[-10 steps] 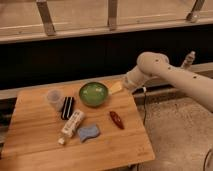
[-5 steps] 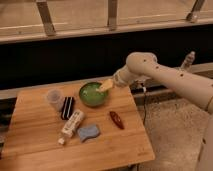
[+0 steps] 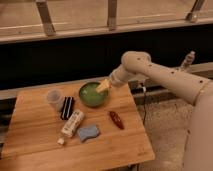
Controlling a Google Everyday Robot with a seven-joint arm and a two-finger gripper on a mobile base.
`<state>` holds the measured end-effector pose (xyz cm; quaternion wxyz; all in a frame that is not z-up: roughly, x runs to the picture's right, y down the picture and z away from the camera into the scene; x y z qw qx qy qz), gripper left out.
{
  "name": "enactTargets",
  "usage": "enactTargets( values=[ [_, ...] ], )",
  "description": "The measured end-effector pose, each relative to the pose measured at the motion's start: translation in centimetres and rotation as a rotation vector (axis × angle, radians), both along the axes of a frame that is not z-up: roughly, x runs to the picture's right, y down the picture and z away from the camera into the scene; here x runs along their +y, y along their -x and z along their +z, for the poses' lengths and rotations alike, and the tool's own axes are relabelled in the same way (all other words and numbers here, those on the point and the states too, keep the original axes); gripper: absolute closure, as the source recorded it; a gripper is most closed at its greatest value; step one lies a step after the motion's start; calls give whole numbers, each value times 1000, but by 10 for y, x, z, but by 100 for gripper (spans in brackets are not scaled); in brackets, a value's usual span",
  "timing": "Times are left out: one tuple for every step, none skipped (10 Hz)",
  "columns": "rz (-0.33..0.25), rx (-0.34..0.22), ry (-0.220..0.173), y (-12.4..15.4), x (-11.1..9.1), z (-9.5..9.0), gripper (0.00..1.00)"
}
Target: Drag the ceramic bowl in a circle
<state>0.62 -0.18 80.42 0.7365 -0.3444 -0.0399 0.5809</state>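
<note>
over it comes: the gripper (image 3: 103, 86) has slid left from beside the bowl and now sits at its right rim, pale yellowish fingers spread wide, clamped on nothing i can make out. the smooth cream arm (image 3: 170, 80) curves away to the right. the ceramic bowl (image 3: 92, 95) hasn't shifted: round, glossy green, darker rim, paler inside, toward the back of the wooden table (image 3: 30, 145). moving outward: one translucent plastic cup (image 3: 54, 98) left of the bowl, one black oblong (image 3: 67, 108) just beside the cup, one white bottle-like pack (image 3: 72, 124), one soft blue sponge (image 3: 88, 133), one slim reddish-brown piece (image 3: 116, 120). six items on the table, one of each.
</note>
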Motion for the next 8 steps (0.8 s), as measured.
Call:
enactTargets(
  values=[
    [-15,-3,13,13,-1,15,28],
    [-20,0,24,20,-2,28,28],
    [-24,22,46,18,3,49,28],
    [-20,34,68,16,9,65,28],
    [-14,41,84,12,15,74,28],
    [7,57,107,-1,23,88,28],
    [45,63,138,-13,34,100,28],
    [68,73,160,-23,42,109,28]
  ],
)
